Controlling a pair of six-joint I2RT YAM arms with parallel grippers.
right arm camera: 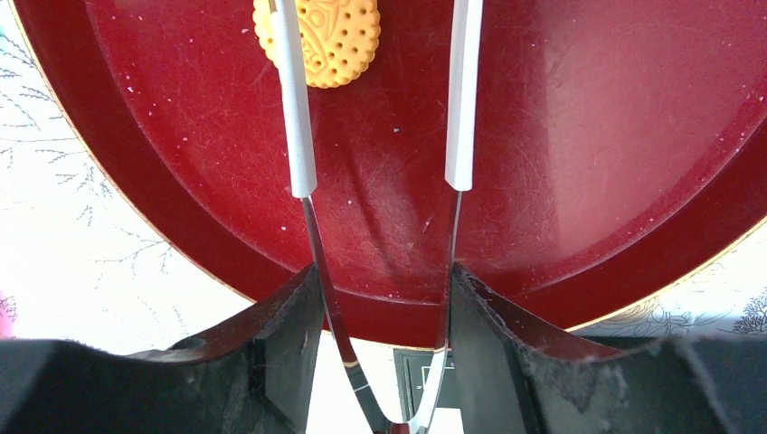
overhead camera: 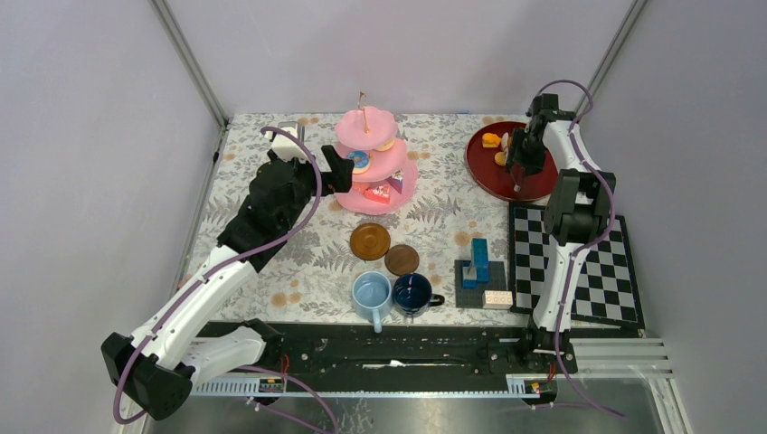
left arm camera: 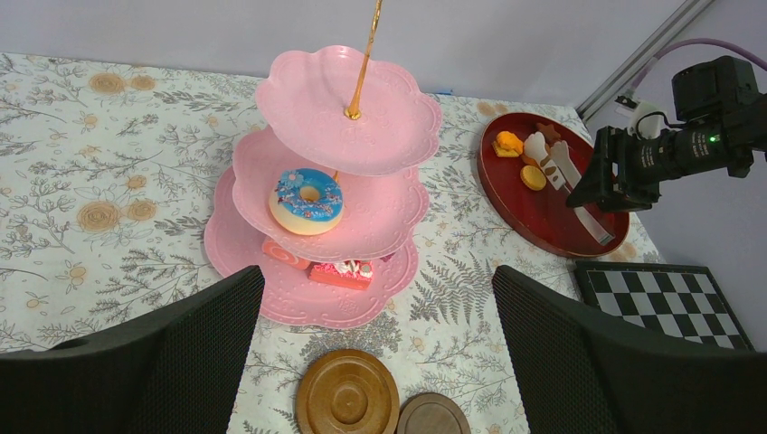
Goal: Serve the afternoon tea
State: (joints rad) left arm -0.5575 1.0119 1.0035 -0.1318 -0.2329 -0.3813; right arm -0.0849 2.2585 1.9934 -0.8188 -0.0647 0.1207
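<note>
The pink three-tier stand [overhead camera: 375, 167] [left arm camera: 344, 117] carries a blue doughnut [left arm camera: 307, 201] on its middle tier and red pastries [left arm camera: 342, 271] on the bottom one. My left gripper [overhead camera: 342, 172] [left arm camera: 378, 289] hangs open and empty just left of the stand. Two brown saucers [overhead camera: 370, 240] [overhead camera: 402, 259] lie in front, with a light-blue mug [overhead camera: 372, 295] and a dark-blue mug [overhead camera: 412, 294] nearer. My right gripper [overhead camera: 522, 163] [right arm camera: 384, 280] is shut on white-tipped metal tongs [right arm camera: 297, 117] over the red tray [right arm camera: 543, 136]. The tongs' left arm passes over a yellow biscuit [right arm camera: 330, 41].
The red tray [overhead camera: 506, 181] at the back right holds more small pastries [left arm camera: 509, 143]. A blue block stack [overhead camera: 477, 262] on a grey plate stands right of the mugs. A black-and-white chequered board [overhead camera: 570, 262] lies along the right edge under the right arm.
</note>
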